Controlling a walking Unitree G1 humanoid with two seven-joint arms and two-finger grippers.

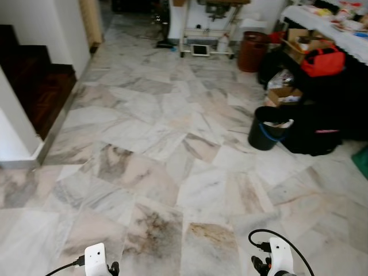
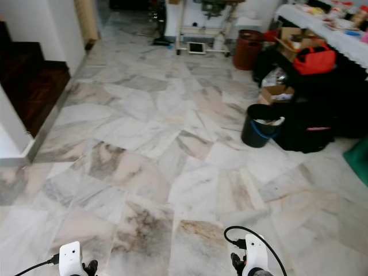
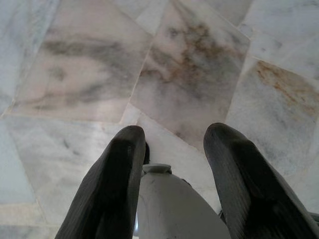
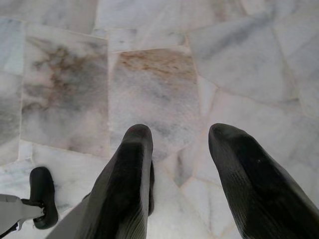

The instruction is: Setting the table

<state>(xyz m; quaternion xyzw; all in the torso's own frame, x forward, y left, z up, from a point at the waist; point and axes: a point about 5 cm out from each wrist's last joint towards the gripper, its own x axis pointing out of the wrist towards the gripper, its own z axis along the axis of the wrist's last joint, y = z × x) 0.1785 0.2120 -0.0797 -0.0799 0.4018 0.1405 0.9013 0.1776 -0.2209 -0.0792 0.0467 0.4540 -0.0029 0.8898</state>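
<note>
Two pincers are hanging low over the marble floor (image 1: 172, 172), both idle. My left pincer (image 3: 172, 149) is gaping wide, fingers well apart, gripping nothing. My right pincer (image 4: 182, 149) is gaping just as wide, also empty. In the head views I am seeing my white wrists at the bottom edge, left (image 1: 96, 260) and right (image 1: 280, 257). The worktop (image 1: 330, 26) with its white cloth is standing far off at the upper right, dishes on it too small to tell apart. Below it an orange bag (image 1: 323, 60) is sitting, with cardboard boxes (image 1: 283, 95) and a black bucket (image 1: 267, 129) on the floor near it. Dark stairs (image 1: 37, 86) are rising on my left. A brown bin (image 1: 253, 50) is standing at the far wall.
</note>
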